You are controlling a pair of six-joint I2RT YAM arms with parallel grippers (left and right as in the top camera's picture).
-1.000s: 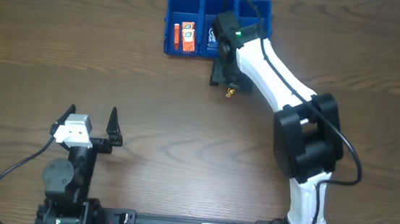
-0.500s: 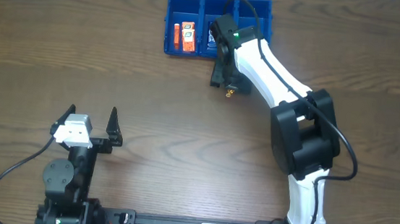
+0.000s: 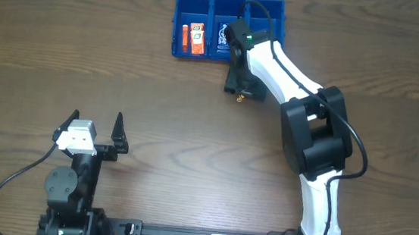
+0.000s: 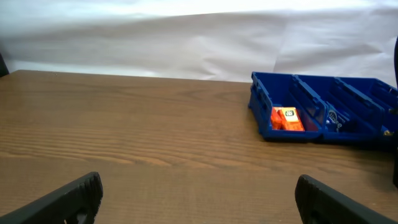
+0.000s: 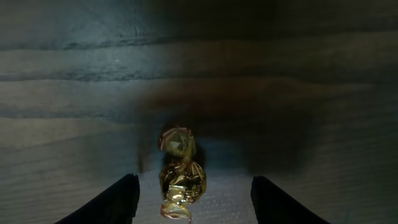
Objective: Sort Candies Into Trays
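Right pincer (image 5: 195, 203) hangs low over the counter (image 3: 86, 53) with its jaws spread wide, a gold-wrapped candy (image 5: 180, 169) lying between them, just in front of the blue tray (image 3: 178, 25). Left pincer (image 3: 97, 120) sits released, well apart, near its own base.

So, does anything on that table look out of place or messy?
Only one thing: a gold-wrapped candy lies on the bare table just outside the blue tray, between the open fingers of the right gripper, while the orange candies sit inside a compartment. Nothing looks spilled or damaged.
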